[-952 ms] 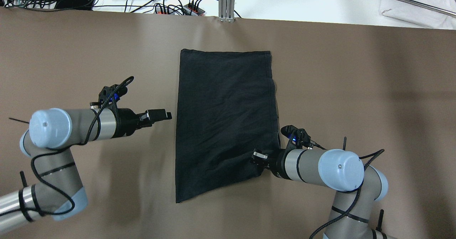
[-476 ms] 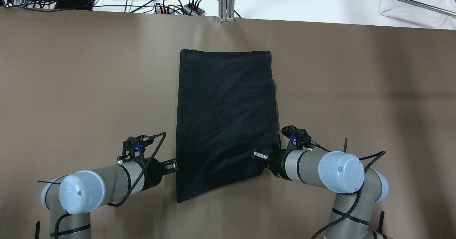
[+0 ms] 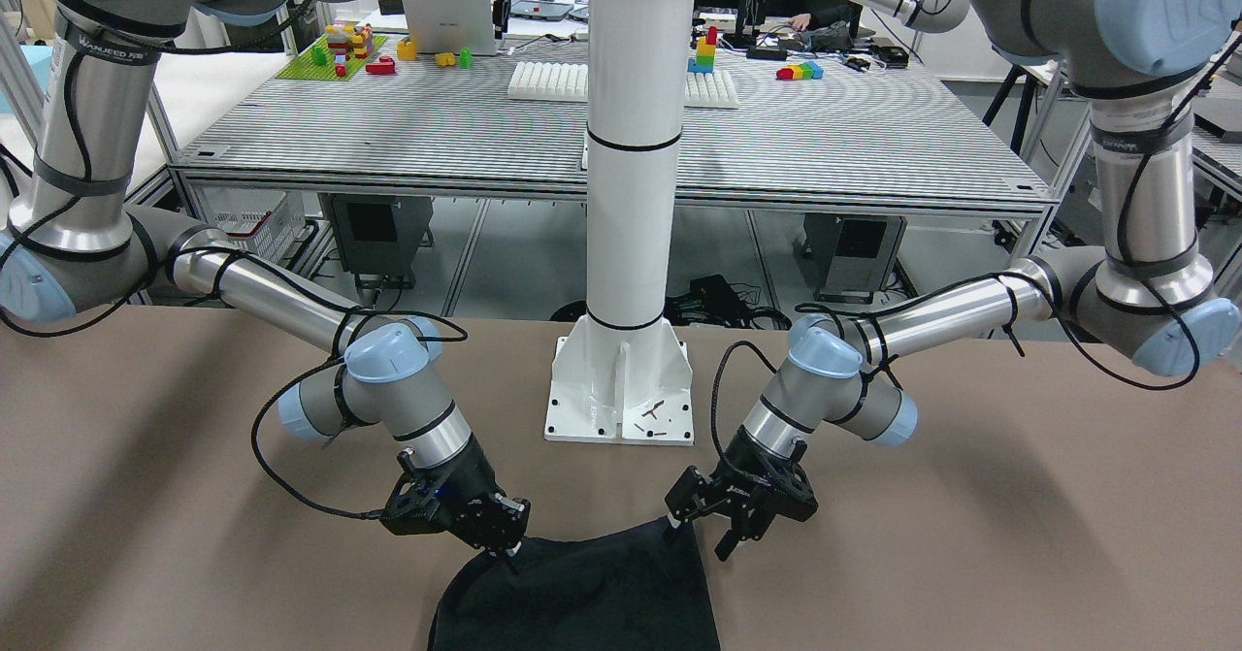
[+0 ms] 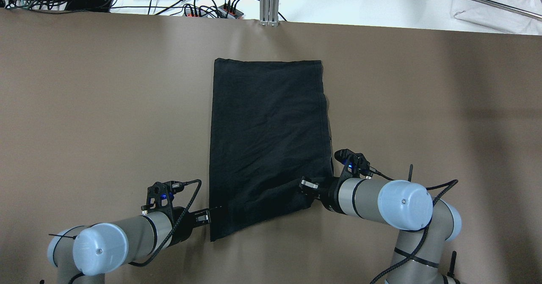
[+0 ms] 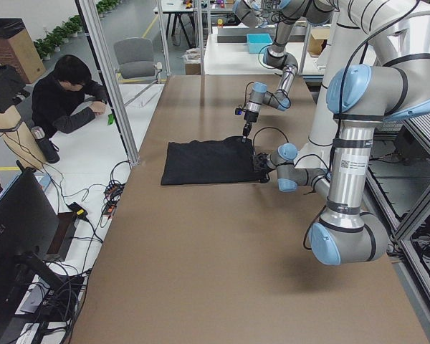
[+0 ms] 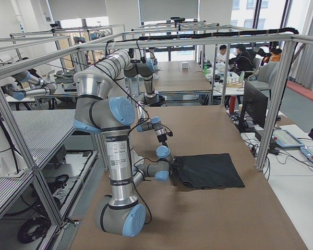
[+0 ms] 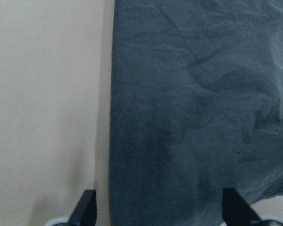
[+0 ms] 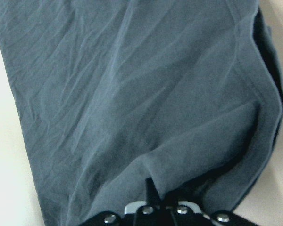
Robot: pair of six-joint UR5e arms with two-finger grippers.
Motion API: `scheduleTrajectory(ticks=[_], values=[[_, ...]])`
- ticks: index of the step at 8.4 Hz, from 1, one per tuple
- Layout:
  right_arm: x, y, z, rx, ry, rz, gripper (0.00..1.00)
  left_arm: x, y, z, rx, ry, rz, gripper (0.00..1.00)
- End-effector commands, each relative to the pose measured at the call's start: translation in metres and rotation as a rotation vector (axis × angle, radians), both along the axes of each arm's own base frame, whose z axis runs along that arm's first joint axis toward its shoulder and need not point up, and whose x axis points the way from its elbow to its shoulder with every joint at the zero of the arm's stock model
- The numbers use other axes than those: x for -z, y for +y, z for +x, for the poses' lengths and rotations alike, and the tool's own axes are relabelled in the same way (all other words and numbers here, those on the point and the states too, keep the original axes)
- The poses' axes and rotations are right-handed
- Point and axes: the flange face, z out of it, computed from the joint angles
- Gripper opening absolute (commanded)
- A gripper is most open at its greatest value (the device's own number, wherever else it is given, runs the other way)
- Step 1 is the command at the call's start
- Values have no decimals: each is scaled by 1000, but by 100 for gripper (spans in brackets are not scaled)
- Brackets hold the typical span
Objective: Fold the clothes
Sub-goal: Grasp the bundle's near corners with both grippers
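Overhead exterior: left fingers [image 7: 86,210], spread, have slid along the cloth [image 4: 266,140] to straddle its corner nearest the pillar [image 3: 631,195]. Right fingers [image 4: 306,187] pinch the other pillar-side corner. The cloth lies before the pillar with the right gripper's corner lifted, and closing probably comes next.

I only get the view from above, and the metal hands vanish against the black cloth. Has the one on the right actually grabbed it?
Observer: Yes. Its wrist camera shows the right gripper shut, pinching up a ridge of the cloth.
Operator: And the other hand?
Observer: The left gripper is open. One finger sits over bare table and the other over the cloth, so the cloth's edge runs between them.
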Motion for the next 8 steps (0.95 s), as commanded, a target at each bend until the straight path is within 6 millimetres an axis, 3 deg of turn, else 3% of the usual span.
scheduleTrajectory(ticks=[1,4,5,6,8], values=[[0,-1,1,4,11,22,0,-4,18,11,-34,-6,0,94],[-2,-2,1,-7,16,26,0,-18,25,22,-48,-28,-13,85],[-3,-2,1,-7,18,27,0,-17,25,22,-49,-27,-13,68],[-2,-3,1,-23,20,31,0,-17,29,24,-54,-27,-12,35],[-3,-4,2,-27,21,32,0,-6,39,31,-73,-7,-9,22]])
